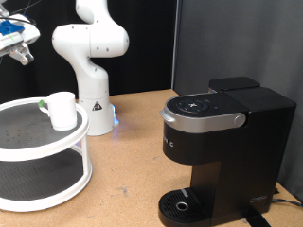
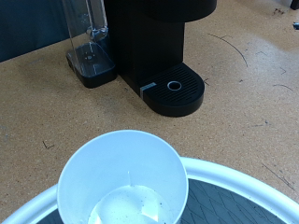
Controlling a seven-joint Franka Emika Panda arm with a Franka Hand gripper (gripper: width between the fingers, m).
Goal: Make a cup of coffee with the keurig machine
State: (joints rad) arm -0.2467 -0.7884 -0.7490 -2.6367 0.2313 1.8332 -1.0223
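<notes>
The small plain white ceramic cup (image 1: 62, 110) stands upright on the upper tier of the white round two-tier shelf (image 1: 47, 147), which sits at the exterior view's left, well apart from the large boxy black keurig machine (image 1: 222, 151) at that view's right. A small green mark shows on the cup's handle, on the side away from the machine (too small to identify with certainty).

The gripper (image 1: 17, 43) shows at the exterior view's top left corner, raised high above the shelf and above the cup, on the side of the cup away from the machine. It holds nothing: no object is seen between its fingers. How far the fingers are parted cannot be told from either view; the wrist view does not show them at all.

The wrist view looks down into the cup's open mouth (image 2: 121, 182), the interior appearing empty, with the shelf's white rim (image 2: 243, 182) curving beside it. Beyond the cup in that view stands the machine's base, its round black drip tray (image 2: 175, 89) bare.

Governing relation: the cup lies below the gripper, its axis vertical and its mouth facing up towards the camera. The cup is not at the machine; the drip tray carries nothing, and the grey-silver lid handle (image 1: 201, 118) lies down.
</notes>
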